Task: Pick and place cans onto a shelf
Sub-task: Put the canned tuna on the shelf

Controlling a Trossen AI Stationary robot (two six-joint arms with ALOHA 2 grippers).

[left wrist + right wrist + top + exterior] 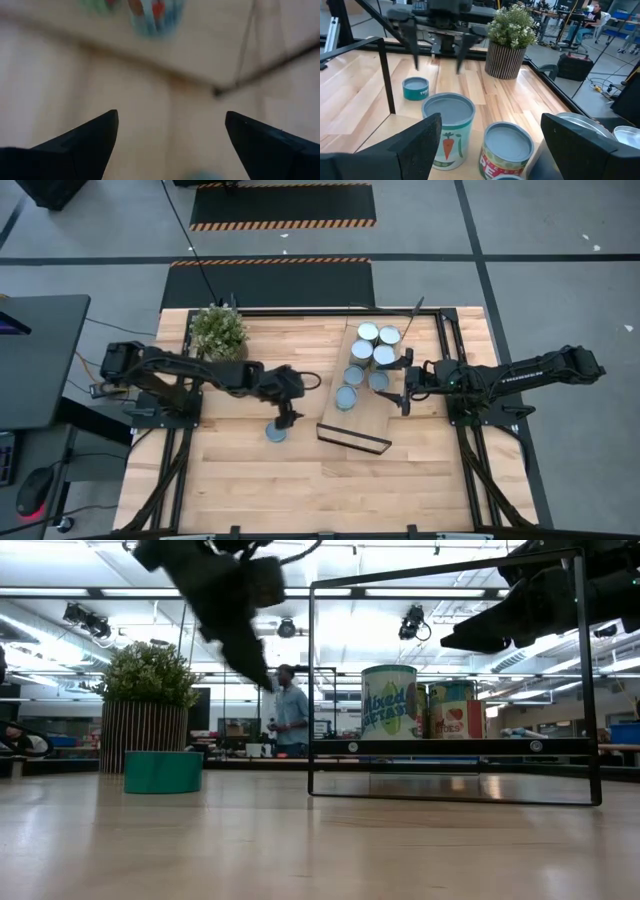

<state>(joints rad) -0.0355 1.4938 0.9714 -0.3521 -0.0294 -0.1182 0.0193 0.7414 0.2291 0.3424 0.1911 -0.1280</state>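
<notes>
A short teal can stands on its base on the tabletop, left of the shelf; it also shows in the low view and the right wrist view. My left gripper hangs open just above and beside it, fingers pointing down, touching nothing. Several cans stand upright on the light-wood shelf. My right gripper is open and empty at the shelf's right edge, facing two of these cans.
A potted plant stands at the table's far left, behind the left arm. The shelf's thin black rail rises at its near end. A person stands in the room beyond the table. Bare tabletop lies along the near edge.
</notes>
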